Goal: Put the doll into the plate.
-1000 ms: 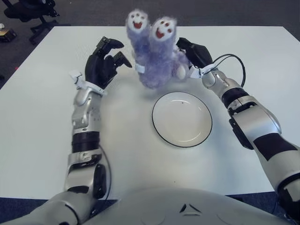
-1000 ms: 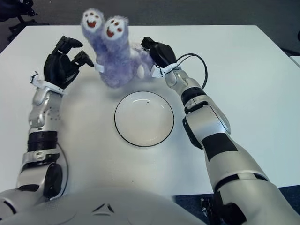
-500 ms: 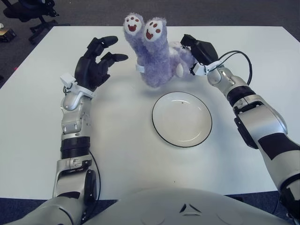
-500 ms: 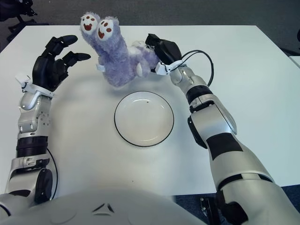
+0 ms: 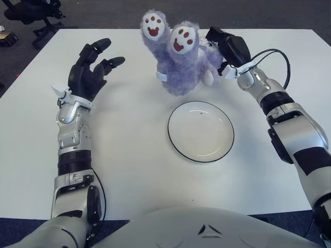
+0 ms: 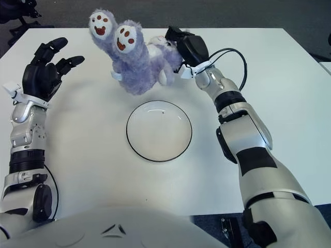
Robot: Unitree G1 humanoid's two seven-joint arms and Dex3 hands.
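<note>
Right hand clamps the fluffy purple plush doll, feet up, beyond the far rim of the round white black-rimmed plate. Left hand spread, holding nothing, well left of the doll; bare white table between.

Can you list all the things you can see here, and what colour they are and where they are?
doll: one, fluffy purple with white paw soles marked red, held up beyond the plate, feet in the air
plate: one, white with a thin dark rim, on the middle of the table, nothing in it
table: one, white, under everything
office chair: one, black, on the dark floor beyond the table's far left corner
right hand: one, black, gripping the doll from its right side
left hand: one, black, fingers spread, left of the doll, holding nothing
</note>
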